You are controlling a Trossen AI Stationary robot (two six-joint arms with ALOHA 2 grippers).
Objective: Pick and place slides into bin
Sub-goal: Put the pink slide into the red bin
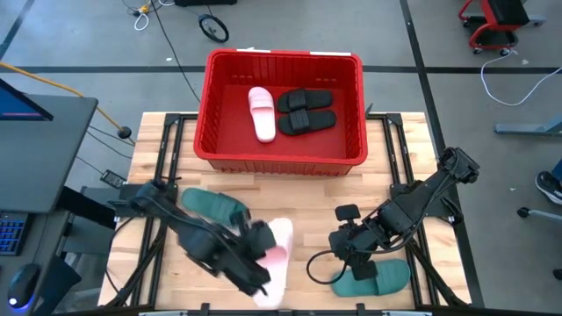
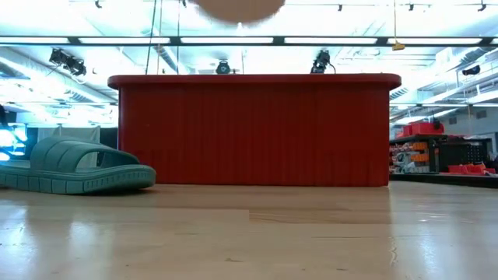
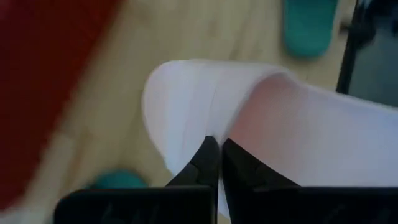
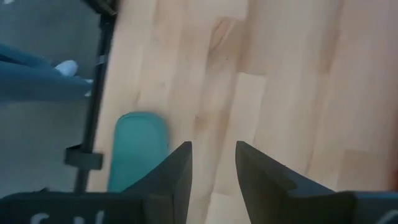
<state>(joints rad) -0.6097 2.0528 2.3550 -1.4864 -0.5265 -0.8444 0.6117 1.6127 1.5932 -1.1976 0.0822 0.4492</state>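
Observation:
Above the table's near middle hangs a pale pink slide (image 1: 279, 253), with my left gripper (image 1: 262, 248) shut on it; the low view shows only its underside (image 2: 237, 7) at the top edge. One green slide (image 1: 211, 207) lies sole down on the table at the left. Another green slide (image 1: 379, 279) lies at the near right, partly under my right arm. My right gripper (image 4: 211, 158) hovers open over bare wood beside it. The red bin (image 1: 283, 156) stands at the far middle, holding a pink slide (image 1: 262, 114) and two black slides (image 1: 306, 111). My left gripper pinches the pink slide between its two fingers at the edge of the strap (image 3: 244, 127), where the strap opens over the footbed. The fingers slant down at it from the table's left. The slide is lifted clear of the table.
Dark frame bars (image 1: 167, 167) run along both sides of the wooden table. Bare wood lies between the bin's near wall and both arms. A person's shoe (image 4: 64, 67) shows on the floor beyond the table's edge.

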